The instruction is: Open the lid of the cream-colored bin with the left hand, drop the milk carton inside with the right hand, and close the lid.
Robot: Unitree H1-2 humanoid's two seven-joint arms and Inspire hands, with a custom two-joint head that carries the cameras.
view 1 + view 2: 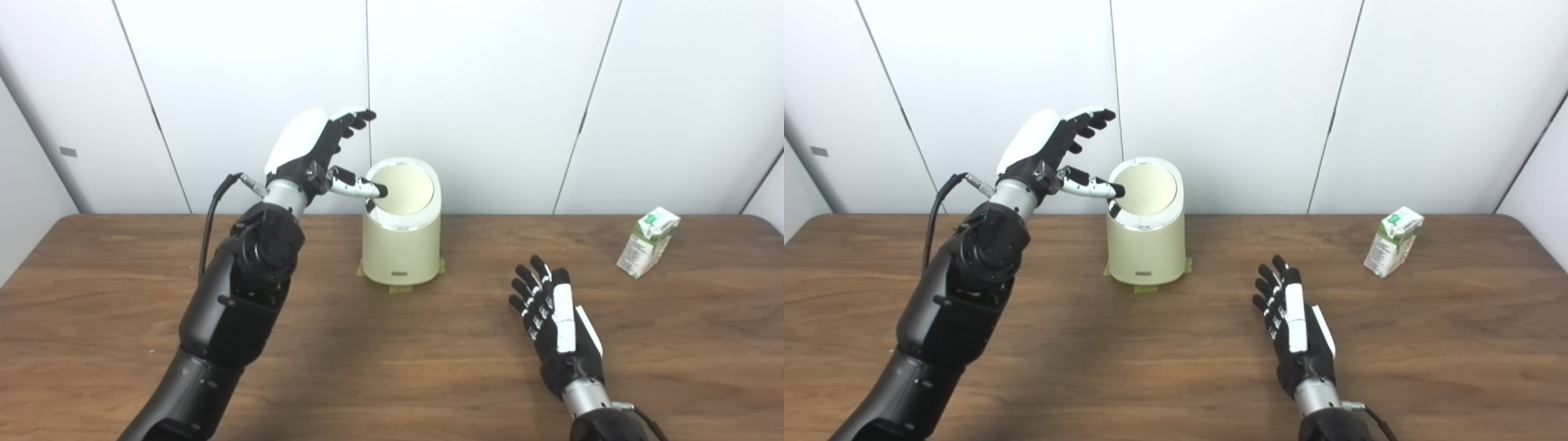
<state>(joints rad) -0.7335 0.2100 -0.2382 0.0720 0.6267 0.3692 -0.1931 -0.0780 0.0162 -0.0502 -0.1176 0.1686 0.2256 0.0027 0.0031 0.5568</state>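
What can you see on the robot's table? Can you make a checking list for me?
Surface: brown wooden table.
Job's things: cream-colored bin on tape patches, lid shut; milk carton standing tilted at far right.
Clutter: nothing seen.
Hands: left hand raised, open, thumb tip at the lid's edge; right hand open near the table, holding nothing.
Cables: black cable at left wrist.
Surroundings: white wall panels.

Both head cameras look forward and down from above the near edge of the table (pixel 392 380), facing the white wall (pixel 490 92). Set slightly apart, they share nearly the whole scene at middling range.
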